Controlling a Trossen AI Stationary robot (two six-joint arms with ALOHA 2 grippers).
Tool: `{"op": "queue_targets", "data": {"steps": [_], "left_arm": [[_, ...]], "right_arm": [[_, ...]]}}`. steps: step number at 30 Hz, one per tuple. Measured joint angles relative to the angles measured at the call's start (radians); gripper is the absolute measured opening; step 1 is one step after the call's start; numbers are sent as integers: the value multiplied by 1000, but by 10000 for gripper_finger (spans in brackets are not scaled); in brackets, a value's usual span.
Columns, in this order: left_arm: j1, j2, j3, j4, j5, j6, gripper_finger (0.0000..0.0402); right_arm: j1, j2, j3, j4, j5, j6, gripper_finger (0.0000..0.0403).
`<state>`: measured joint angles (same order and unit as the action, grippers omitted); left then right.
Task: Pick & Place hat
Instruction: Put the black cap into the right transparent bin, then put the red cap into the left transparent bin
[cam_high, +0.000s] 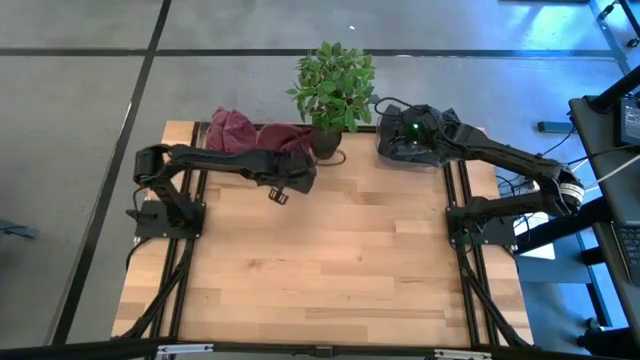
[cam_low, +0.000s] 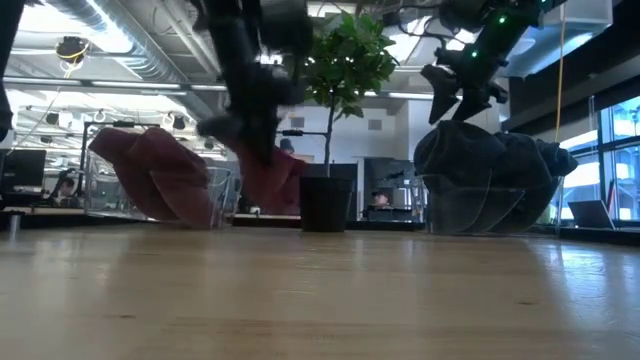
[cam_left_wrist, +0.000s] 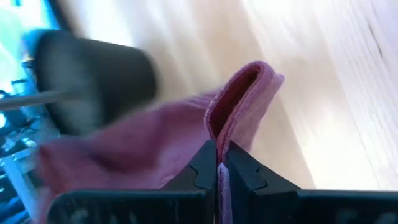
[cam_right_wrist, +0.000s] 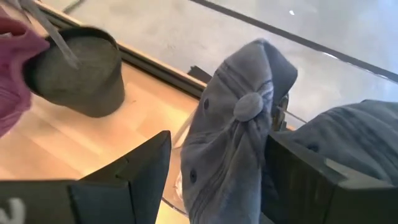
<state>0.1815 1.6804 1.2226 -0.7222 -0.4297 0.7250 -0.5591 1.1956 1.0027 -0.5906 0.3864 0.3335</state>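
A maroon hat (cam_left_wrist: 242, 106) is in my left gripper (cam_left_wrist: 217, 154), which is shut on it just in front of the maroon hat pile (cam_high: 235, 130) at the table's far left. In the low view the maroon hat (cam_low: 268, 175) hangs under that gripper beside the plant pot (cam_low: 325, 205). My right gripper (cam_right_wrist: 217, 180) is open above the dark grey hat pile (cam_high: 410, 140) at the far right. Its fingers stand on either side of a grey cap (cam_right_wrist: 236, 130) with a top button (cam_right_wrist: 249, 106); whether they touch it, I cannot tell. My left gripper pinches the maroon hat between its two fingers at a folded edge of the cloth (cam_left_wrist: 222, 134). The rest of the hat spreads out beyond the fingertips. In the low view the hat hangs below the gripper; whether its lower end touches the table, I cannot tell.
A potted plant (cam_high: 335, 85) stands at the middle of the far edge, its dark pot (cam_left_wrist: 93, 74) close to the held hat. Clear containers (cam_low: 195, 200) hold both piles. The wooden table (cam_high: 320, 260) is bare toward the near edge.
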Motion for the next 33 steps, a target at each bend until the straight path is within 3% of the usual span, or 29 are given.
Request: {"op": "queue_targets", "data": {"steps": [4,12,17,27,33], "left_arm": [[4,-87,66,-6,12,-54,7],[4,-261,190,5,69,-222,7],[15,-349,240,59,277,-383,7],[30,-430,241,190,639,-618,7],[29,-430,241,242,787,-688,7]], "right_arm": [[0,-50,0,18,-73,-34,257],[48,-165,0,172,-370,-184,257],[133,-179,1,297,-539,-383,257],[309,-162,1,565,-549,-576,257],[354,-108,1,639,-685,-575,257]]}}
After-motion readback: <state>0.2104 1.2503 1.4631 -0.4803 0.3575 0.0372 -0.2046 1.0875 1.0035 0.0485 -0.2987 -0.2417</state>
